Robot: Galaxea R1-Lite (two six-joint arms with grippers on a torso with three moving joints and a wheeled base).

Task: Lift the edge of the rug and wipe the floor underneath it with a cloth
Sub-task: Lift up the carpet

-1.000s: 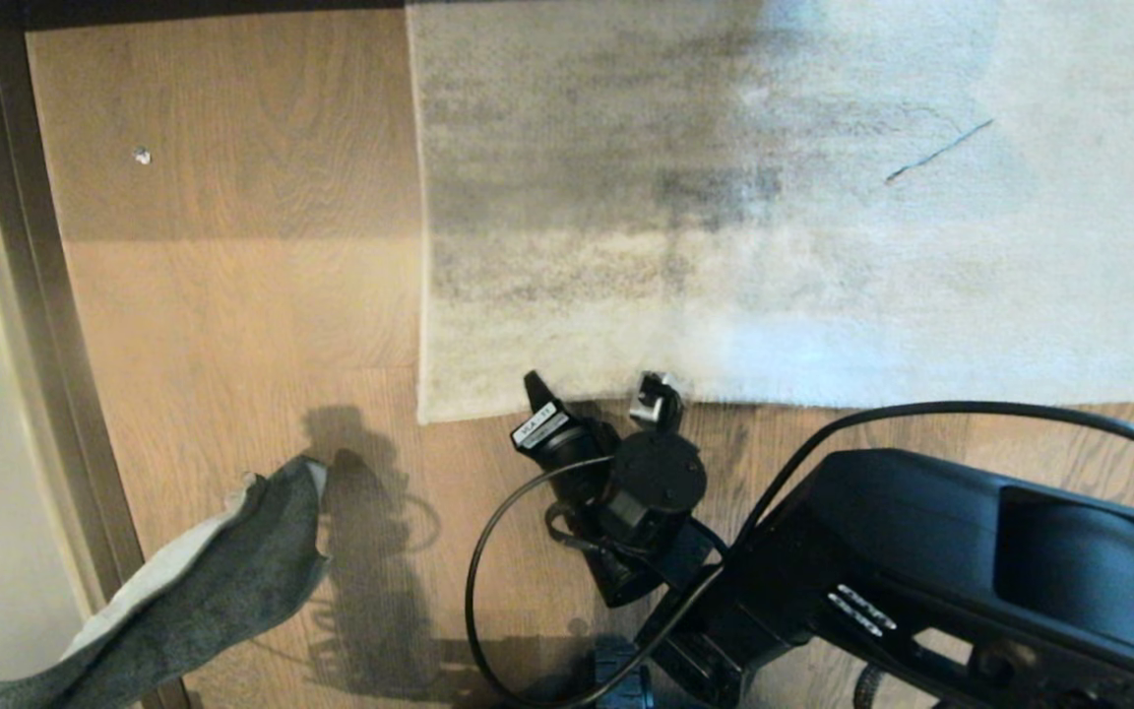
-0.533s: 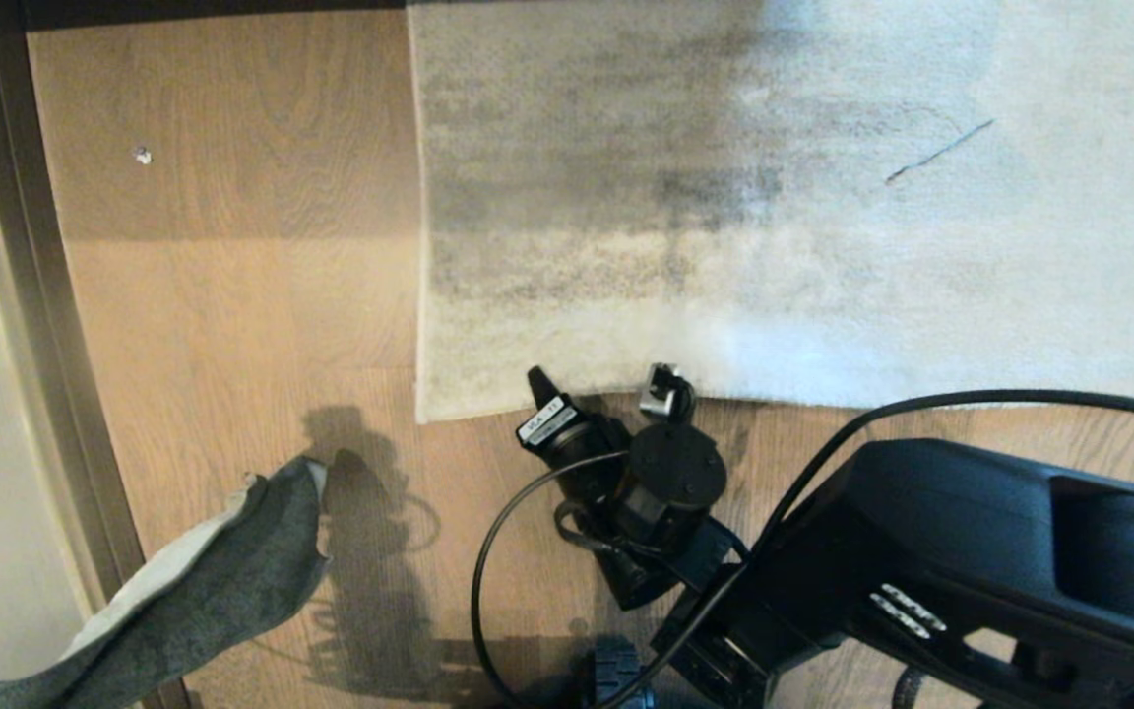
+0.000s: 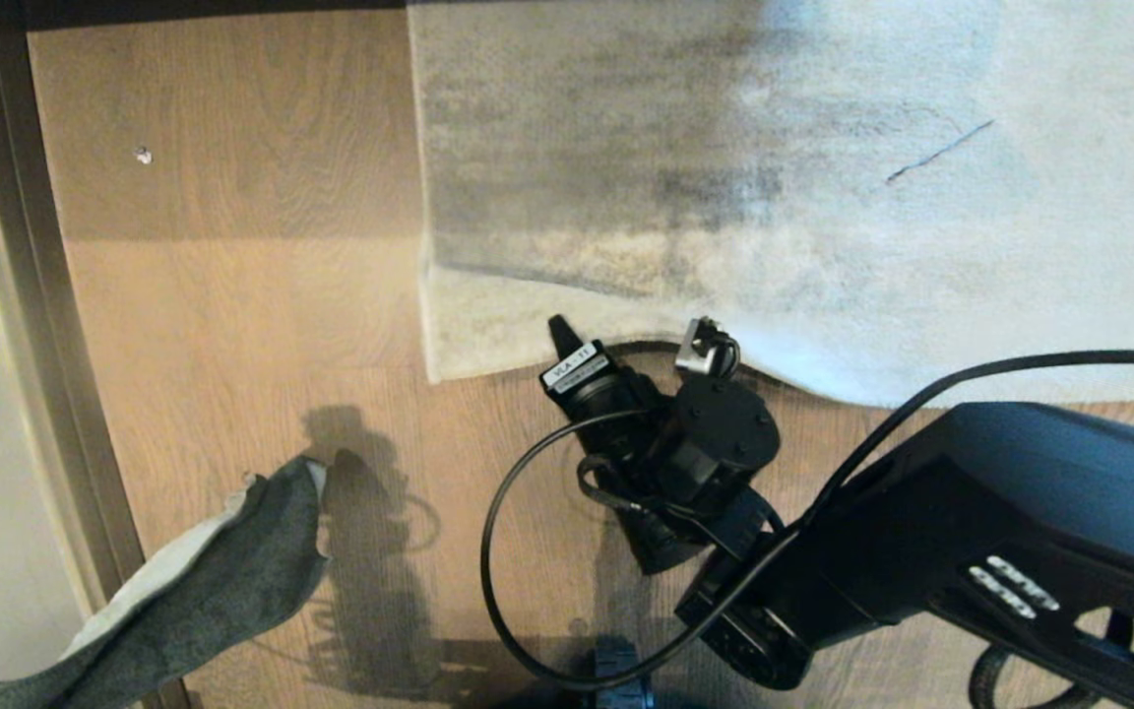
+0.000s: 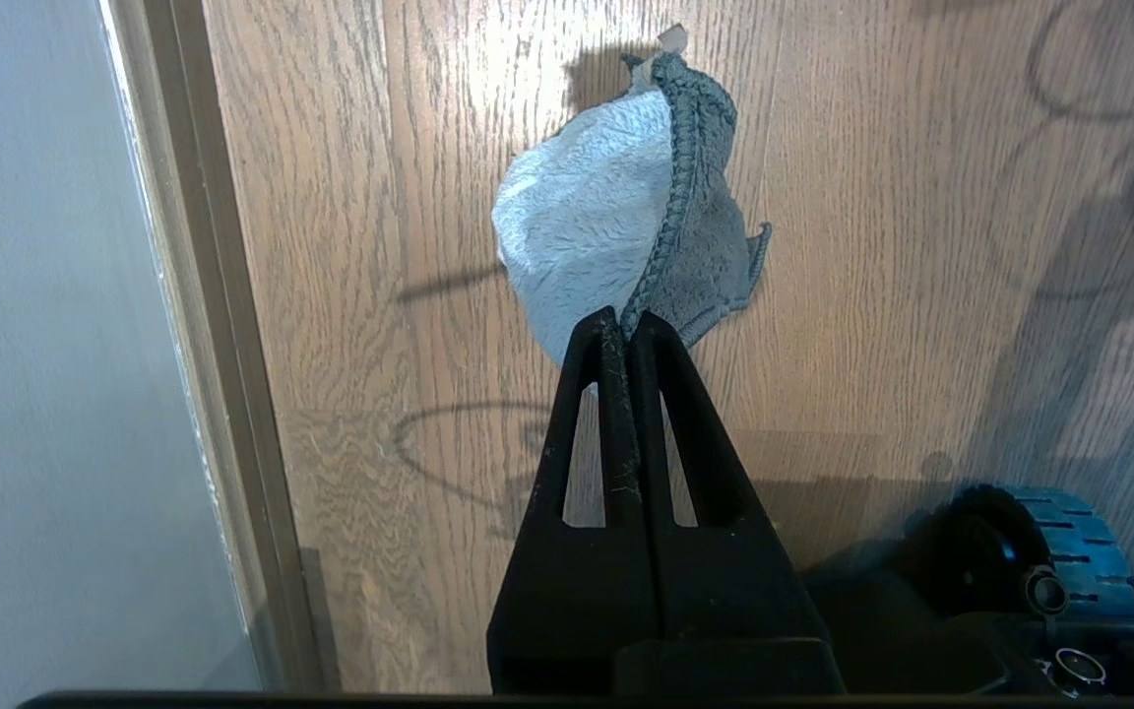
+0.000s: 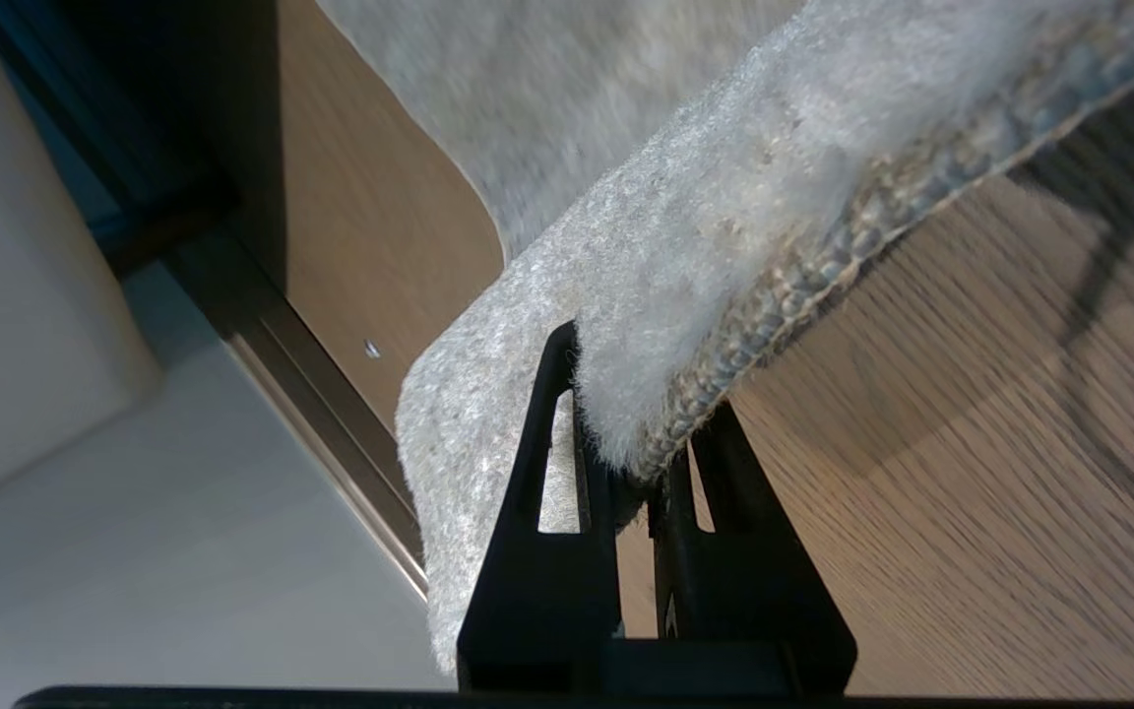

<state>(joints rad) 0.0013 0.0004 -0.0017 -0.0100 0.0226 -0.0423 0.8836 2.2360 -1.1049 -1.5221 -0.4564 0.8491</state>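
Right end effector [image 5: 641, 463] clamped on the rug edge [image 3: 626, 345], which has just risen into a hump off the floor [image 3: 232, 295]. Gap opening beneath. Left end effector [image 4: 624, 330] grips the cloth [image 4: 616, 226], hanging low left; wiping not yet begun.

Rug edge [image 3: 567, 340]: pale grey-beige pile, woven backing, near border humped off the floor [image 3: 232, 315] beside its corner. Floor: brown wood-grain planks. Cloth [image 3: 203, 581]: dark grey and off-white, hanging crumpled above the planks near the baseboard.
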